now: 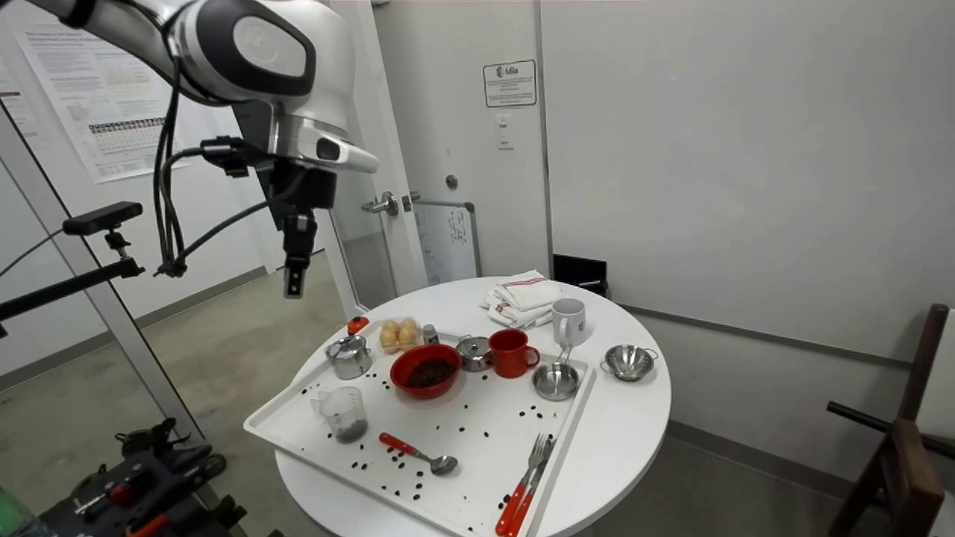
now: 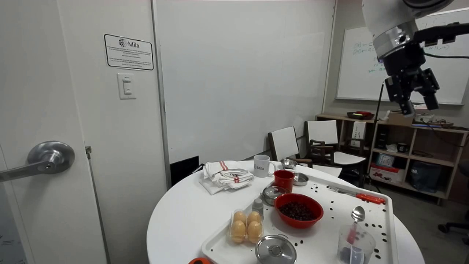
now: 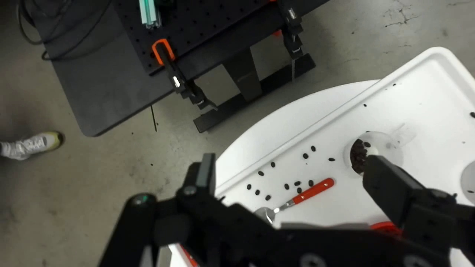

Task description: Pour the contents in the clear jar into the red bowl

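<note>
Clear jar (image 1: 345, 412) stands near spoon (image 1: 403, 446) and scattered beans (image 3: 305, 155).

Exterior views face a whiteboard (image 1: 746, 186) across the surface (image 1: 612, 440), wrist view downward
All share the tray (image 3: 415, 92): past the tool (image 3: 291, 172) from the wrist; steeply, with the arm (image 1: 268, 52), in an exterior view; flatter, nearer the lidded pot (image 2: 275, 252), in an exterior view.

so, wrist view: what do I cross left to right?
Shoe, clamp nearest it, red-handled spoon, clear jar, lidded metal pot cut off by the picture edge. Tool and red bowl left out: their spans overlap others.
</note>
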`<state>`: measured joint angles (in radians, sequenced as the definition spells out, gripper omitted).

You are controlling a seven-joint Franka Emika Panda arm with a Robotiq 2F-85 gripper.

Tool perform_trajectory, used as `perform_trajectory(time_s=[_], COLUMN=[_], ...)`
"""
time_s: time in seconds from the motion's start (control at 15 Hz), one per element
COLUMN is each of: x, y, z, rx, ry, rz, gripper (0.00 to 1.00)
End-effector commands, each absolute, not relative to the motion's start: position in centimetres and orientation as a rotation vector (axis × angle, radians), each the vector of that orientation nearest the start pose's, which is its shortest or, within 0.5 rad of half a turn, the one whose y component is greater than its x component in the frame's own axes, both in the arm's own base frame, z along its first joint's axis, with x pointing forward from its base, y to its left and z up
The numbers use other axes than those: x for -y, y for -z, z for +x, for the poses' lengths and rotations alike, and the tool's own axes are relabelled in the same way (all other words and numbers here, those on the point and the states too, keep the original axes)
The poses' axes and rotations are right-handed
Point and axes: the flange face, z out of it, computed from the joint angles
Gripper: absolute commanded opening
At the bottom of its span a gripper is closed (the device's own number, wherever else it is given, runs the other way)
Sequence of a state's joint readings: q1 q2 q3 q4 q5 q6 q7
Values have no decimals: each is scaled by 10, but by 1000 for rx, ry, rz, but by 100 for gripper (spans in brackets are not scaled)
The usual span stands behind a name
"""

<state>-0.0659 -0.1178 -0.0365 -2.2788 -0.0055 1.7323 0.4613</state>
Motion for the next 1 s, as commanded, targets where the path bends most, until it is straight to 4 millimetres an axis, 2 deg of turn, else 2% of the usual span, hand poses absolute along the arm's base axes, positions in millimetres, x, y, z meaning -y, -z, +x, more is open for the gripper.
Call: perform_trajectory(time_s=[0.0,0.13,0.2,0.27,0.4,0.53,0.67,0.93], x=[47,49,47,46,46,47,35,3], y=[-317,-293,-288,-296,-281,-280,-281,-271], z=[464,467,464,454,457,460,465,481], rx=[-1137,-1278,-1238,-1185,-1204,-1209,-1398,-1647], ry=[-825,-915,-1037,-922,-1003,-1017,-1179,-1275], rz=[-2961,-2905,-2836,-2922,-2875,-2865,-2769,-2554], gripper=[100,100,100,100,100,100,100,100])
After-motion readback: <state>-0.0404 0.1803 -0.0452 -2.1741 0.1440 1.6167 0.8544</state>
